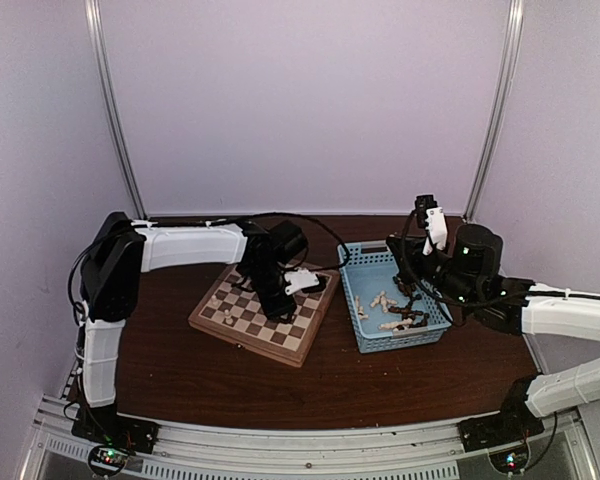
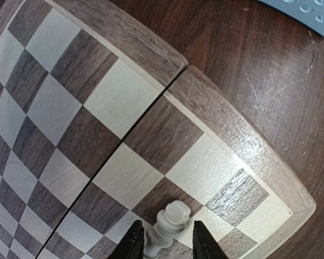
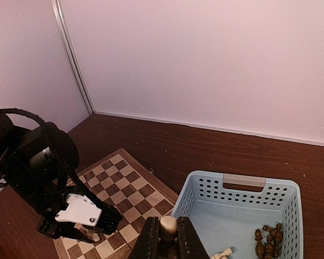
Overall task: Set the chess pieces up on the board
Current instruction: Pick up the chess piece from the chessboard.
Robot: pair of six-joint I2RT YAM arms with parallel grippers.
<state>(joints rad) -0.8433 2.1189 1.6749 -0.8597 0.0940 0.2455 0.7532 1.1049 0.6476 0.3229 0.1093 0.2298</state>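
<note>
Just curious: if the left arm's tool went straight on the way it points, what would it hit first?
Most likely the board: the left tool points down at squares near its corner, and the cream piece between its fingers would touch first. The gap is unclear.

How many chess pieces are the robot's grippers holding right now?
2. A cream chess piece is in the left gripper over the board corner. A second chess piece is pinched in the right gripper by the blue basket.

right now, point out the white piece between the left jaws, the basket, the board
white piece (image 2: 174,216), left wrist view, its top
basket (image 3: 232,192), right wrist view, far wall
board (image 2: 146,40), left wrist view, wooden rim
</note>
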